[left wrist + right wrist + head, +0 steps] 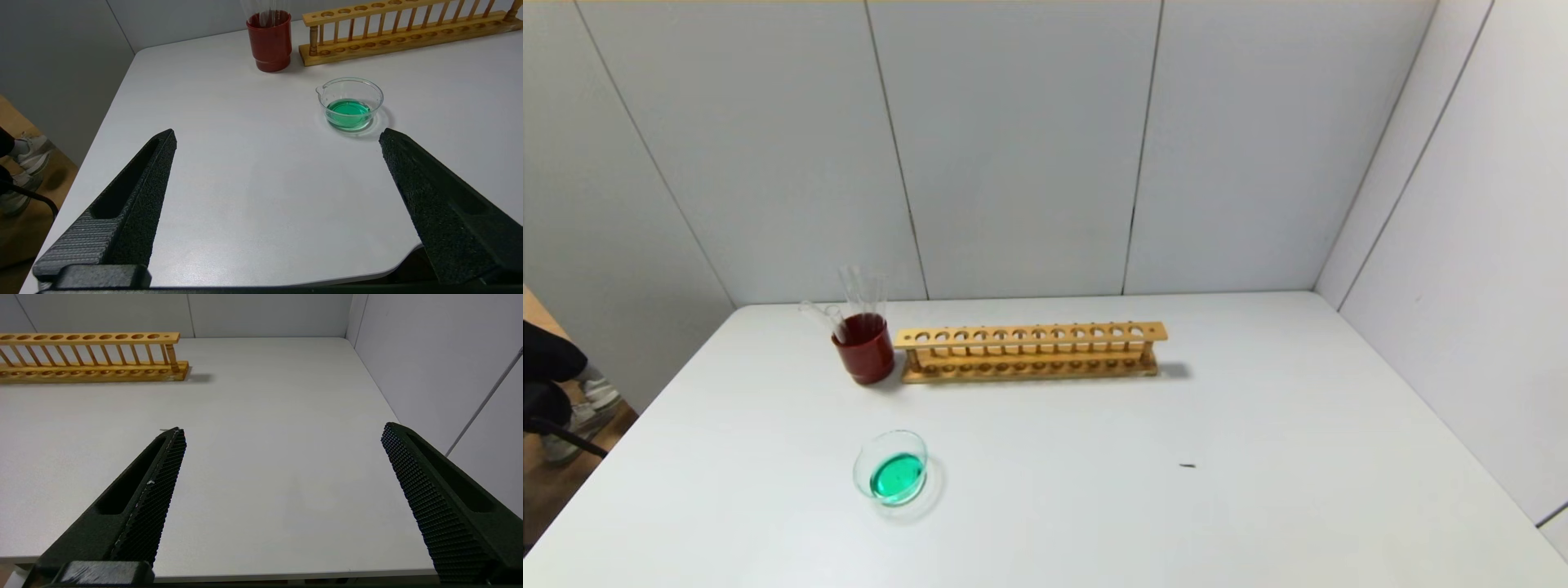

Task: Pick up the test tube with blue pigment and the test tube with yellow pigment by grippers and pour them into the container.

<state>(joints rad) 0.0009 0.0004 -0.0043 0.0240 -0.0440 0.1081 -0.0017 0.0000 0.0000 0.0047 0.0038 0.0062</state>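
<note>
The container (890,467) is a low clear glass dish holding green liquid, standing on the white table left of centre; it also shows in the left wrist view (350,102). No tube with blue or yellow liquid shows anywhere. A few colourless clear tubes (862,294) stand in a dark red cup (866,351). My left gripper (278,139) is open and empty above the table's near left edge, short of the dish. My right gripper (284,433) is open and empty above the table's near right edge. Neither gripper shows in the head view.
An empty wooden tube rack (1031,351) stands behind the dish, next to the red cup (269,41); its end shows in the right wrist view (90,355). A small dark speck (1187,465) lies on the table. Grey walls close the back and right sides.
</note>
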